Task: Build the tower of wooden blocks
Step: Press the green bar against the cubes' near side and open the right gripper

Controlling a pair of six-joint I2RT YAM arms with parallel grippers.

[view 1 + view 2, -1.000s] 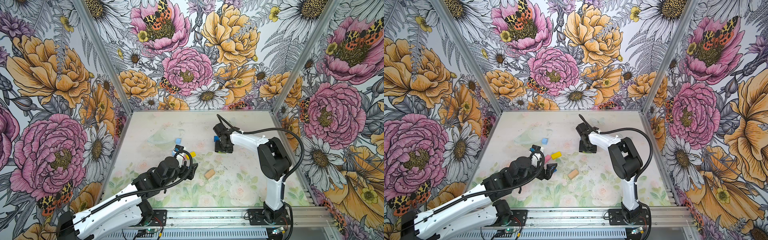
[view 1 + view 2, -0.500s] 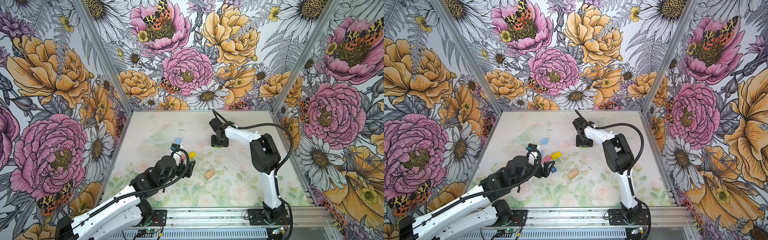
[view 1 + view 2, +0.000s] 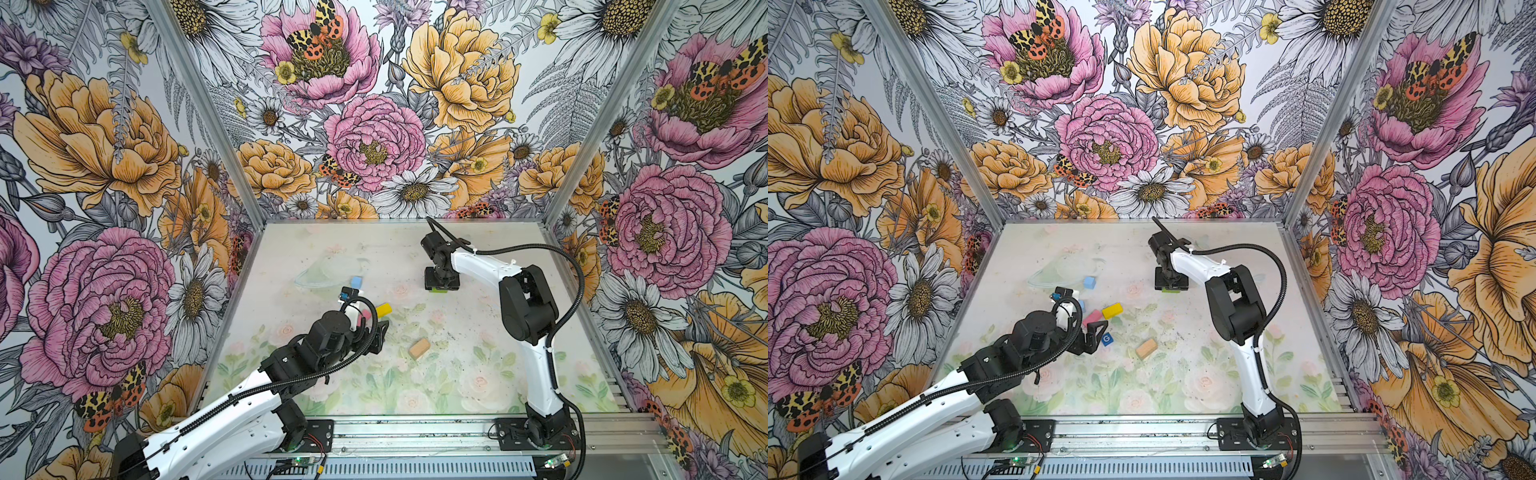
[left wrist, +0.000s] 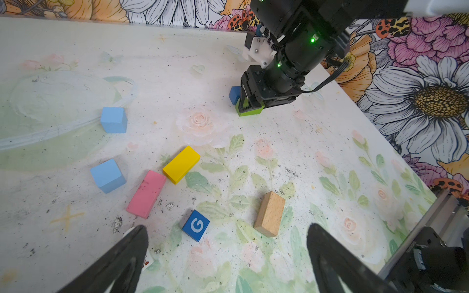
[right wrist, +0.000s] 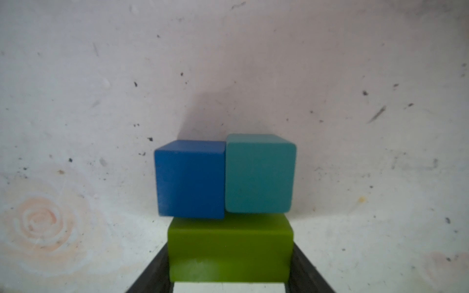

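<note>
Jaws: right gripper (image 4: 250, 104) pinches the green brick (image 5: 229, 248) low at the mat (image 3: 478, 374). The brick's far edge meets a dark blue cube (image 5: 190, 178) and a teal cube (image 5: 260, 173), which touch side by side. Left gripper (image 4: 225, 243) is spread wide, with the G cube (image 4: 196, 225) just ahead of the gap. Tan brick (image 4: 269, 214) lies near it, apart. Pink brick (image 4: 146, 194) and yellow brick (image 4: 181, 164) sit corner to corner, light blue cubes (image 4: 107, 175) beyond them. Bare mat from the tan brick to the front rail.
</note>
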